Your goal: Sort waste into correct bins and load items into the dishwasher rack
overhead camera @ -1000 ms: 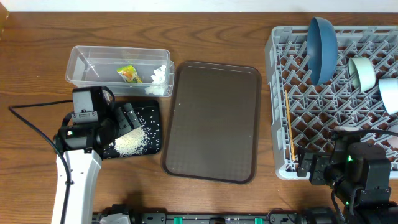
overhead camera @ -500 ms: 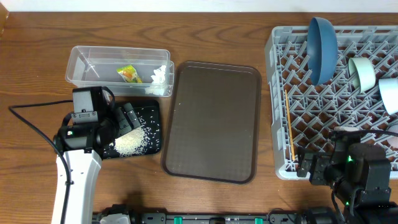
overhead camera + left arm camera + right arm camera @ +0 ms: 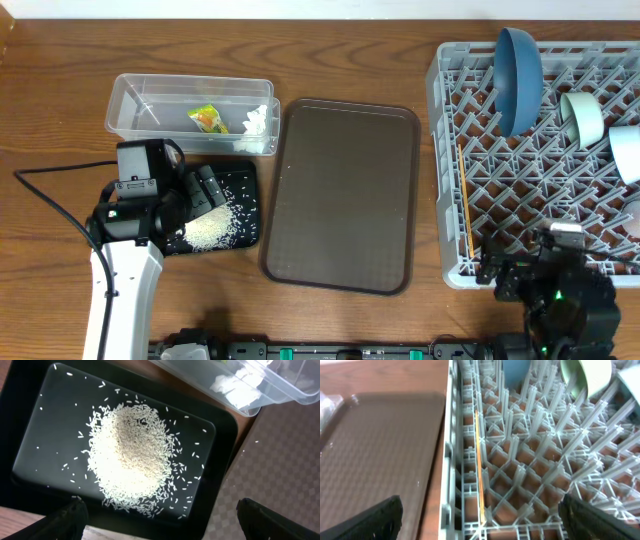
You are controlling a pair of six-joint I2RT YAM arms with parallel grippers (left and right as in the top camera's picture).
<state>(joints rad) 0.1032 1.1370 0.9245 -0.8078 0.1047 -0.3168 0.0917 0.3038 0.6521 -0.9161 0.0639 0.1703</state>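
Observation:
The clear tub (image 3: pixel 190 115) holds the yellow-orange wrapper (image 3: pixel 207 119) and white tissue (image 3: pixel 257 120). The black tray (image 3: pixel 247 180) holds a heap of rice (image 3: pixel 212 230). My left gripper (image 3: pixel 205 190) is open and empty well above the rice (image 3: pixel 132 455). The grey rack (image 3: pixel 540 160) holds the dark blue dish (image 3: pixel 520 65), the mint bowl (image 3: pixel 583 117), the light blue bowl (image 3: pixel 627 152) and the chopstick (image 3: pixel 464 200), which lies along its left side. My right gripper (image 3: pixel 500 272) is open and empty over the rack's front left corner, above the chopstick's near end (image 3: pixel 480 465). The cup is not clearly in view.
The flat brown tray (image 3: pixel 340 195) lies between the black tray and the rack. It shows in both wrist views, left (image 3: pixel 280 470) and right (image 3: pixel 375 450). Bare wooden table lies in front of the brown tray and behind the tub.
My right gripper has turned a little in place. The left arm and all the objects have not moved.

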